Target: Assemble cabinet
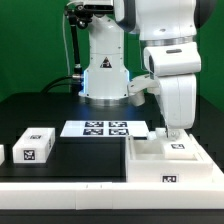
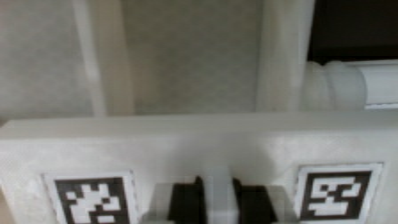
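Exterior view, left to right: sliver of a white piece (image 1: pixel 3 152) cut off by the frame edge, can't identify; loose white part (image 1: pixel 35 145) with a tag, lying flat on the black table (image 1: pixel 90 165), close beside the cut-off piece; marker board (image 1: pixel 105 128) mid-table; cabinet box (image 1: pixel 160 165) on the exterior view's right, near the front edge, tags on its top and front faces; gripper (image 1: pixel 172 131) pointing straight down onto the box top.

Wrist view: fingers (image 2: pixel 180 200) narrow, thin white strip between them; gripper (image 2: pixel 215 198) seems to straddle a thin wall or panel edge; can't tell if it's actually pinching.

Handling, my read: box is rigid moulded plastic, hollow, probably light for its bulk; smooth faces, likely slippery; too wide for the jaws, so take it by a thin wall or push it; loose part is stiff and graspable across its short side.

Hard to read: wrist picture is blurred; box interior is partly hidden by the arm; rounded white thing (image 2: pixel 356 85) beside the box is unidentifiable.
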You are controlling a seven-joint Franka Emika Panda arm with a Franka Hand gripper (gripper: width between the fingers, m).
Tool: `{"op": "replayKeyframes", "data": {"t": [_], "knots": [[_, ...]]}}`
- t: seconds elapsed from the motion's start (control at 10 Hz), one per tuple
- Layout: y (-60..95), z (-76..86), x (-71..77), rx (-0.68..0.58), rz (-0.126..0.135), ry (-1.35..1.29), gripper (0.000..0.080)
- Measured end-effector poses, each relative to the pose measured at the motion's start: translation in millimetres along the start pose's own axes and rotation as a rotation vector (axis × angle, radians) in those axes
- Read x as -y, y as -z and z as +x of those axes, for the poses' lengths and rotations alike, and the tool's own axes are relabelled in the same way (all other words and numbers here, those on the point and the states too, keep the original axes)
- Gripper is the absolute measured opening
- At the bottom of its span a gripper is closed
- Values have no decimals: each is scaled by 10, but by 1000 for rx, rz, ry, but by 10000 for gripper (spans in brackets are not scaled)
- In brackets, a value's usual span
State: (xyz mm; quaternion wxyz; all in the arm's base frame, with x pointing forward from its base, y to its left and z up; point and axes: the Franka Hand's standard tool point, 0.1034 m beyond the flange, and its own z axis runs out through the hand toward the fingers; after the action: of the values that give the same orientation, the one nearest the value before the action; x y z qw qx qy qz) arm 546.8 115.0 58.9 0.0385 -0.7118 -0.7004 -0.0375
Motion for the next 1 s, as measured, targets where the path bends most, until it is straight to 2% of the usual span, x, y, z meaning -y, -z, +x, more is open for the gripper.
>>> {"op": "replayKeyframes", "data": {"t": [0.1,0.2,0.3,0.5,1.0], "knots": [[0,0,-2,0,0,0,62],[-1,10,-68,0,9,-2,62],[-2,49,-209,-8,4,-4,62],[-14,68,-351,-14,-3,-16,62],[-15,64,-371,-11,10,-18,62]]}}
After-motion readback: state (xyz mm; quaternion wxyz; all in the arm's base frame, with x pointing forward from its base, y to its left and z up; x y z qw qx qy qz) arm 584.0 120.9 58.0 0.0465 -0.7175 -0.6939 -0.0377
